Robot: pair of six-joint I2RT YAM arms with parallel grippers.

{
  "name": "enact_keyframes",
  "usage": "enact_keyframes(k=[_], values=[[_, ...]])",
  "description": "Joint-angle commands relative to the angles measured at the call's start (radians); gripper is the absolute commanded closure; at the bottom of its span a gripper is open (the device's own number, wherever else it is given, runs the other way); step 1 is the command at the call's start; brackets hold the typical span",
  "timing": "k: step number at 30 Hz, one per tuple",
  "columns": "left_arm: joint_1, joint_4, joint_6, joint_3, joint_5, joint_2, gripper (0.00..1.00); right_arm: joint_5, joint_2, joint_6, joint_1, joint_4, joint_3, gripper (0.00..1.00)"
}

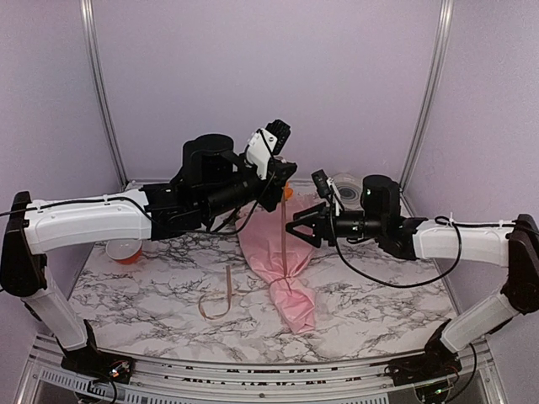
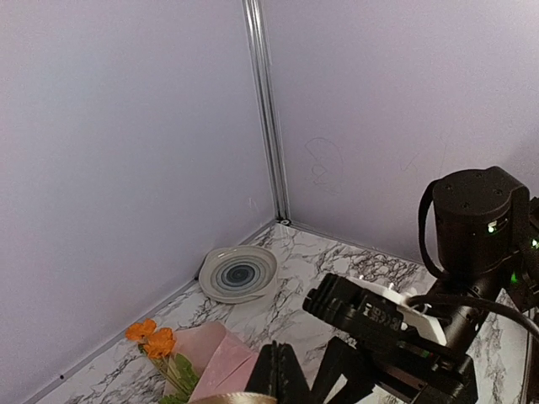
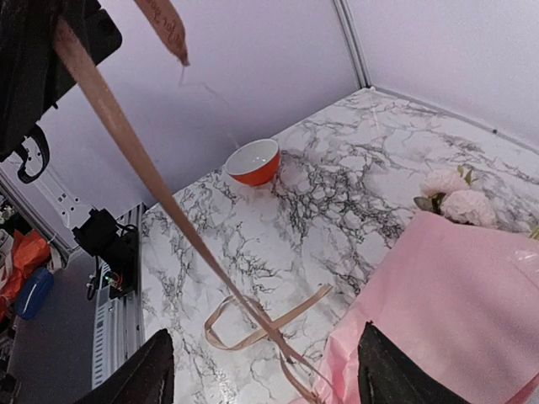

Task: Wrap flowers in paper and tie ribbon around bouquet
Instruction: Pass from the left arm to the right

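The bouquet (image 1: 274, 252) lies in the middle of the table, a pink paper (image 3: 455, 295) cone with its narrow end toward the front. Pale flowers (image 3: 455, 198) and an orange bloom (image 2: 152, 338) show at its wide end. The tan ribbon (image 3: 143, 160) runs taut from the cone's middle up to my left gripper (image 1: 282, 172), which is shut on it above the flower end. A slack loop of ribbon (image 1: 221, 299) rests on the table left of the cone. My right gripper (image 1: 303, 225) hovers just right of the taut ribbon, open and empty.
An orange bowl (image 1: 126, 250) stands at the left of the marble table (image 1: 379, 295). A round white-grey disc (image 2: 239, 273) lies in the back right corner by the wall. The purple walls enclose the back and both sides.
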Motion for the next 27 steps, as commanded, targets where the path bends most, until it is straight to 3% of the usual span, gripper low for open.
enact_keyframes(k=[1,3,8,9,11,12,14,16,18,20,23,27], values=[[-0.002,-0.007,0.003,-0.011,0.019,-0.018,1.00,0.051,0.042,-0.074,-0.011,0.013,0.096,0.28],[-0.002,-0.008,-0.001,-0.012,0.021,-0.017,1.00,0.013,0.070,-0.083,-0.012,0.010,0.130,0.33],[-0.003,-0.011,-0.010,-0.018,0.007,-0.012,1.00,-0.081,0.129,-0.078,0.004,0.017,0.182,0.55],[-0.003,-0.014,-0.011,-0.018,0.005,-0.010,1.00,-0.090,0.135,-0.072,0.007,0.021,0.184,0.62],[-0.003,-0.020,-0.013,-0.018,0.008,-0.011,1.00,-0.096,0.132,-0.040,0.005,0.046,0.176,0.93],[-0.003,-0.029,-0.014,-0.020,0.012,-0.012,1.00,-0.094,0.121,-0.022,0.002,0.065,0.166,1.00],[0.000,-0.078,-0.030,-0.023,0.013,-0.020,0.98,-0.085,0.103,0.025,-0.014,0.090,0.145,1.00],[0.003,-0.198,-0.068,-0.030,-0.005,-0.026,0.59,-0.077,0.088,0.073,-0.034,0.104,0.123,1.00],[0.003,-0.296,-0.120,-0.066,-0.031,-0.040,0.40,-0.066,0.083,0.102,-0.042,0.107,0.105,1.00],[0.003,-0.355,-0.199,-0.161,-0.042,-0.077,0.28,-0.052,0.081,0.114,-0.042,0.103,0.088,1.00],[0.001,-0.364,-0.318,-0.351,-0.011,-0.173,0.19,-0.030,0.071,0.134,-0.043,0.123,0.053,1.00],[-0.005,-0.400,-0.450,-0.566,-0.012,-0.255,0.23,0.003,0.077,0.128,-0.042,0.107,0.046,1.00]])
